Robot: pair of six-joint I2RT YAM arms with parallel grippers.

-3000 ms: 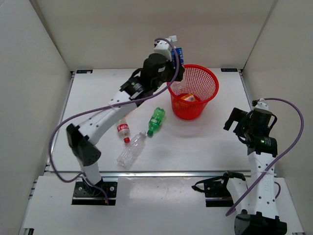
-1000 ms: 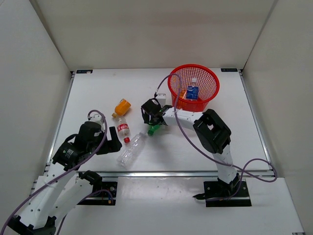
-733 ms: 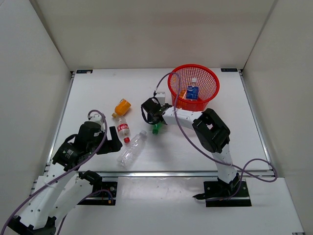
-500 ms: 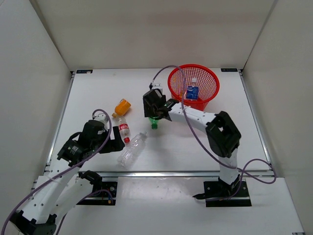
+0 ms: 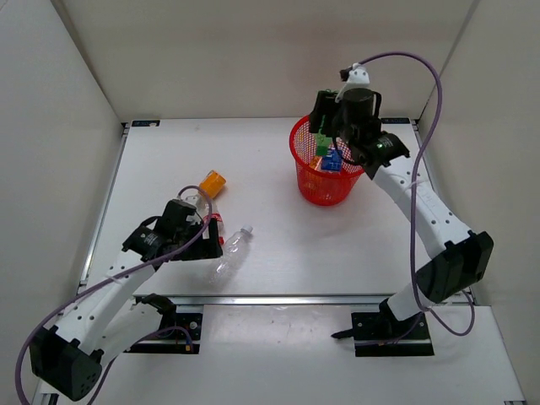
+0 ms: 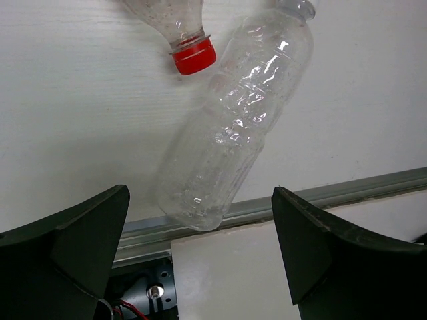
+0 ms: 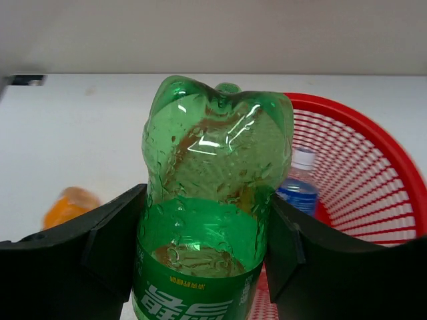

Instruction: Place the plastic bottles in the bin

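Right gripper (image 7: 205,243) clenches a green bottle (image 7: 213,173), white lettering unreadable, over the bin (image 5: 329,190) at the table (image 5: 337,245) far edge; left gripper (image 6: 200,247) gapes above a clear bottle (image 6: 233,133).

A white table (image 5: 169,160) sits inside pale walls (image 5: 51,101), with a metal rail (image 5: 295,298) along its near edge.
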